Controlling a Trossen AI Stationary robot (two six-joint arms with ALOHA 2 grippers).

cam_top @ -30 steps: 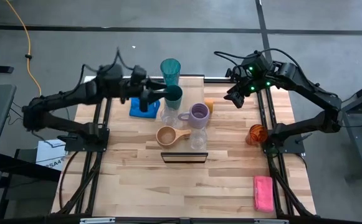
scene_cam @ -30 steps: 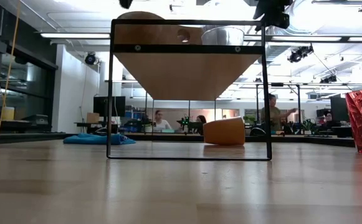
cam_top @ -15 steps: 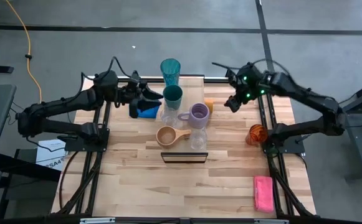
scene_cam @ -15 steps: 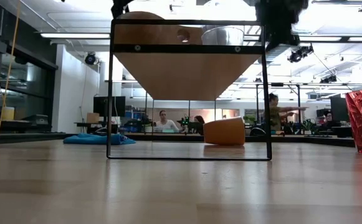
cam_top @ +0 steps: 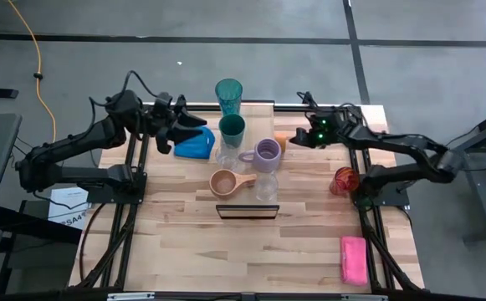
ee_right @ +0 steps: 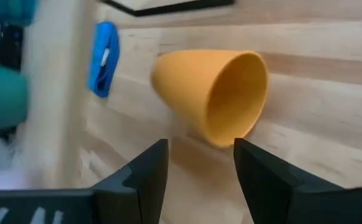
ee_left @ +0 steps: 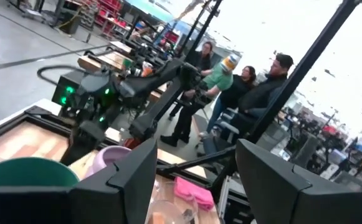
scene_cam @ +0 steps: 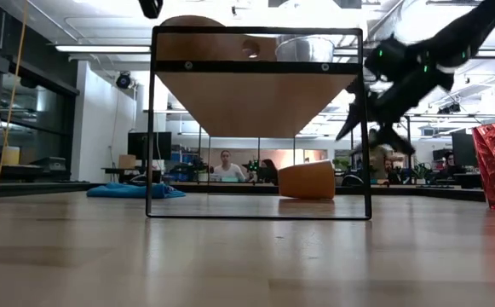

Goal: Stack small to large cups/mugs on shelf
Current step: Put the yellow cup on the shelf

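Overhead, the shelf (cam_top: 247, 211) runs across the middle of the worktop (cam_top: 226, 251), seen narrow from above with its black frame at the near end. On it stand the teal tumbler (cam_top: 228, 94), the dark green cup (cam_top: 232, 129), the lavender mug (cam_top: 265, 153), the tan mug (cam_top: 227, 182) and two clear glasses (cam_top: 265, 187), grouped close together. The orange cup (ee_right: 213, 94) lies on its side on the bare wood, mouth facing the right end effector (cam_top: 299, 138), which hovers just beside it with fingers (ee_right: 148, 174) spread apart and empty. The red cup (cam_top: 344, 180) stands upright near the worktop's right edge, well apart from the others. The left end effector (cam_top: 199, 127) hangs just left of the dark green cup, above the blue cloth (cam_top: 194, 145), its fingers (ee_left: 134, 180) wide apart with nothing between them. A pink sponge (cam_top: 353, 258) rests near the front right corner. From table height, the shelf frame stands in the centre with the orange cup behind it, and people (scene_cam: 224, 165) sit in the room beyond.
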